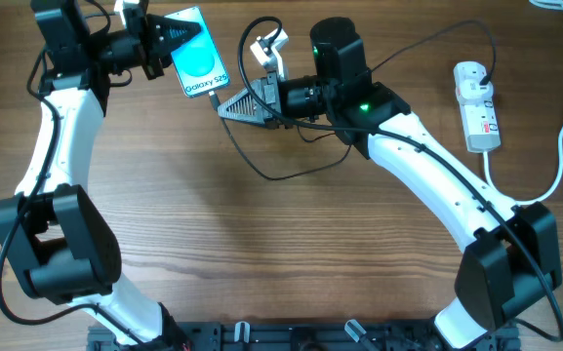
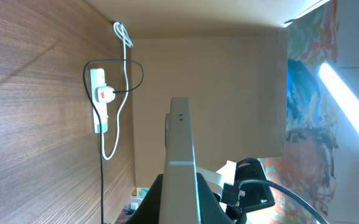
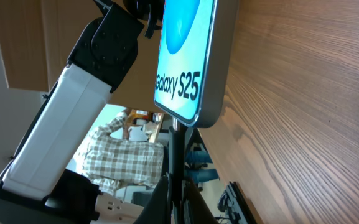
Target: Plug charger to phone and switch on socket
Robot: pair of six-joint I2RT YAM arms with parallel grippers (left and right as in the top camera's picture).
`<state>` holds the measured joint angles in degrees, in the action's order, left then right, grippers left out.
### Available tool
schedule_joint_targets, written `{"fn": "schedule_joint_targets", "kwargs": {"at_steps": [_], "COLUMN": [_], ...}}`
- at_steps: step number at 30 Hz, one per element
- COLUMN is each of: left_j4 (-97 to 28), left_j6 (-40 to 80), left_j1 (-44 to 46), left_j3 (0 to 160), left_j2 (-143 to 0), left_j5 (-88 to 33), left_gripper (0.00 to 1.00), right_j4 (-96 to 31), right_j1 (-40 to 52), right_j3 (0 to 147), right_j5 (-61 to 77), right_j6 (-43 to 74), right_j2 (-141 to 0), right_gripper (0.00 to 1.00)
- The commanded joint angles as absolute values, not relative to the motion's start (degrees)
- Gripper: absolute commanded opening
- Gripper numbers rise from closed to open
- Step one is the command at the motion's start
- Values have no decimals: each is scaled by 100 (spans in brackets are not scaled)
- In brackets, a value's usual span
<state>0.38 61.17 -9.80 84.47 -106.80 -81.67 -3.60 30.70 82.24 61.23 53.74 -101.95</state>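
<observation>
Phone [image 1: 195,57] in closed jaws of left gripper [image 1: 174,39], charger [image 3: 176,148] in closed jaws of right gripper [image 1: 224,104], tip at phone's edge.

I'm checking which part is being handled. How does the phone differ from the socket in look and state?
The phone has a teal screen with black lettering; the socket is white with red marks. The phone is clamped in the left gripper; the socket lies flat on the table with no gripper at it. Both are oblong in outline.
</observation>
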Motion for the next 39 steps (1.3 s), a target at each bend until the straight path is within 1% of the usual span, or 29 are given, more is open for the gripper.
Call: {"fn": "schedule_joint_targets", "kwargs": {"at_steps": [1, 10, 17, 22, 30, 33, 35, 36, 37, 39], "left_j4": [67, 69, 69, 69, 71, 69, 67, 64, 62, -47], "left_j6": [6088, 6062, 6045, 6047, 6047, 6042, 6045, 6045, 6045, 6042], "left_j1": [-969, -969, -972, -1002, -1002, -1015, -1039, -1083, -1107, -1160], "left_j3": [8501, 8501, 8501, 8501, 8501, 8501, 8501, 8501, 8501, 8501], "left_j2": [-10499, -10499, -10499, -10499, -10499, -10499, -10499, -10499, -10499, -10499], "left_j5": [-8335, -8440, -8436, -8342, -8167, -8088, -8088, -8084, -8084, -8044], "left_gripper": [4, 4, 4, 4, 4, 4, 4, 4, 4, 4], "right_j4": [-329, 200, 134, -377, -344, -427, -886, -1470, -1717, -2445], "right_j1": [3118, 3116, 3118, 3133, 3133, 3122, 3116, 3129, 3135, 3186], "right_j3": [8274, 8274, 8274, 8274, 8274, 8274, 8274, 8274, 8274, 8274], "right_j5": [5970, 5837, 5699, 5922, 6292, 6243, 6300, 6274, 6239, 6119], "right_j6": [5315, 5745, 5808, 5522, 5391, 4989, 4287, 3586, 3304, 2556], "right_j2": [-10189, -10189, -10189, -10189, -10189, -10189, -10189, -10189, -10189, -10189], "right_gripper": [4, 4, 4, 4, 4, 4, 4, 8, 10, 23]}}
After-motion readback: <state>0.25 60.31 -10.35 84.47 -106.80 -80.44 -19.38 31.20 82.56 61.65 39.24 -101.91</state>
